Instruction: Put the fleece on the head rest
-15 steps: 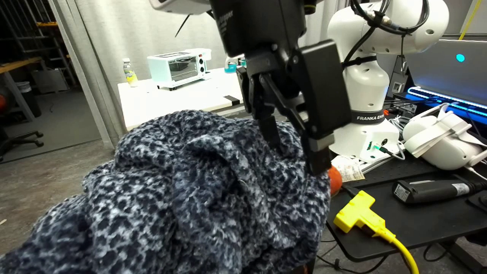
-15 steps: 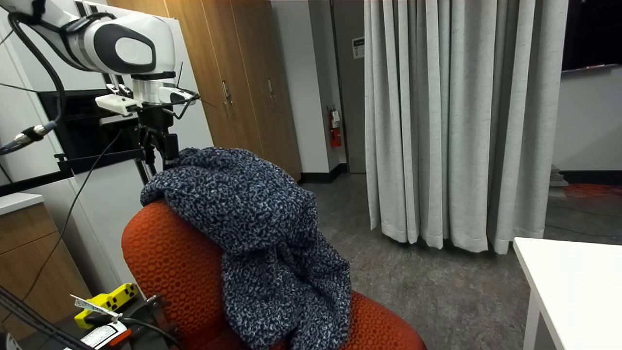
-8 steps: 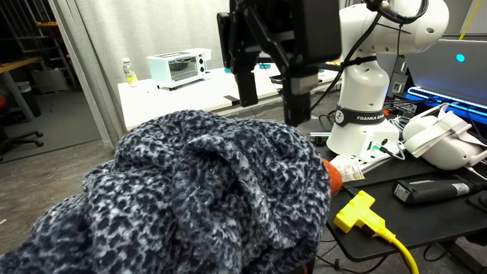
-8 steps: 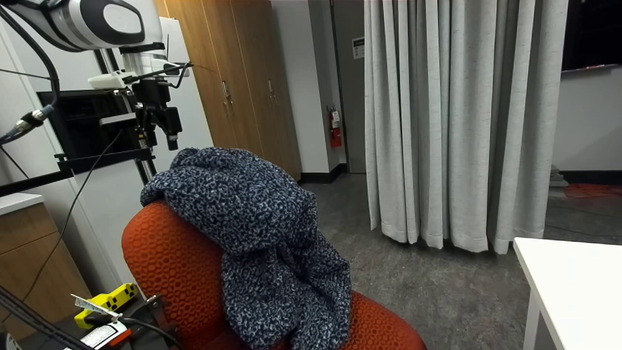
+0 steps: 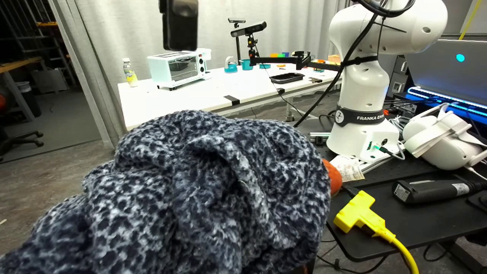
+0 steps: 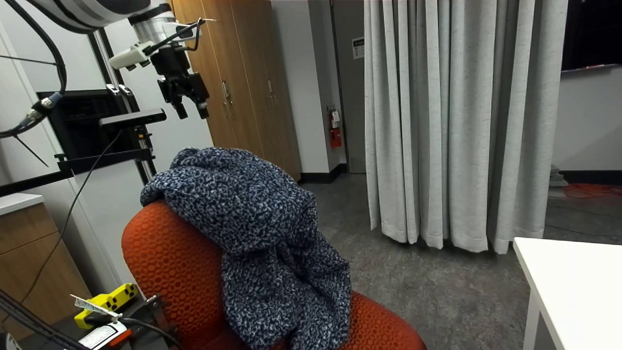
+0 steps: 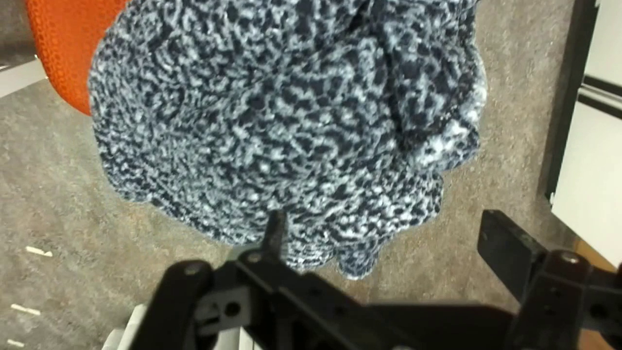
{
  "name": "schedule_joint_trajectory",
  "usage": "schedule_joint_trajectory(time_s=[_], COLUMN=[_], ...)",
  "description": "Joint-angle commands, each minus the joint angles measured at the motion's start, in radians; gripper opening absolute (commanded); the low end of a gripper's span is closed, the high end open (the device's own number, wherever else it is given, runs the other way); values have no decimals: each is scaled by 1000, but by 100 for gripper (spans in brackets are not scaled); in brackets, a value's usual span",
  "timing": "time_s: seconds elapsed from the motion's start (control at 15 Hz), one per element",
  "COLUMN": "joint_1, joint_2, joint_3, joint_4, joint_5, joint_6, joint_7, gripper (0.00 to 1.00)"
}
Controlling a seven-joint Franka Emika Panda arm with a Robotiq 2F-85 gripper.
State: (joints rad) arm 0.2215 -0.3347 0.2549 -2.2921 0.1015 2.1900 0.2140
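Note:
The fleece [image 5: 213,190], mottled dark navy and pale grey, lies bunched over the orange-red head rest [image 6: 170,262] and hangs down its front onto the seat in an exterior view [image 6: 252,204]. Only a small orange end of the head rest [image 5: 333,178] shows beside the fleece in an exterior view. My gripper [image 6: 193,115] is open and empty, above the fleece and apart from it. In the wrist view my spread fingers [image 7: 385,221] have nothing between them; the fleece [image 7: 272,121] lies below, with the orange edge [image 7: 73,53] at upper left.
A yellow plug [image 5: 357,213] and a black device [image 5: 430,190] lie on the dark stand beside the head rest. A white headset [image 5: 441,140] is near the robot base. A camera [image 6: 133,119] on a pole stands near my gripper. A white table [image 5: 182,102] holds a toaster oven [image 5: 177,70].
My gripper has risen from the top of the fleece and moved away sideways, now mostly out of the top of an exterior view. The fleece and head rest have not moved.

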Motion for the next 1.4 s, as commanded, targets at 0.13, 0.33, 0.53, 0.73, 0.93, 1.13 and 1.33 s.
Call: schedule_joint_trajectory(time_s=[0.13,0.33,0.53,0.73,0.93,1.13,1.33], joint_1=[-33,-37,-35,-39,-39,-39,-39], joint_2=[-86,-115,-142,-106,-114,-114,-114], joint_3=[-40,-59,-73,-63,-64,-64,-64], joint_4=[-13,-31,-54,-22,-30,-32,-33], joint_5=[-2,13,32,16,16,16,16], joint_6=[16,23,23,-1,1,3,4], joint_7=[-4,-11,-10,-4,-4,-4,-4], gripper=[100,100,100,100,100,100,100])
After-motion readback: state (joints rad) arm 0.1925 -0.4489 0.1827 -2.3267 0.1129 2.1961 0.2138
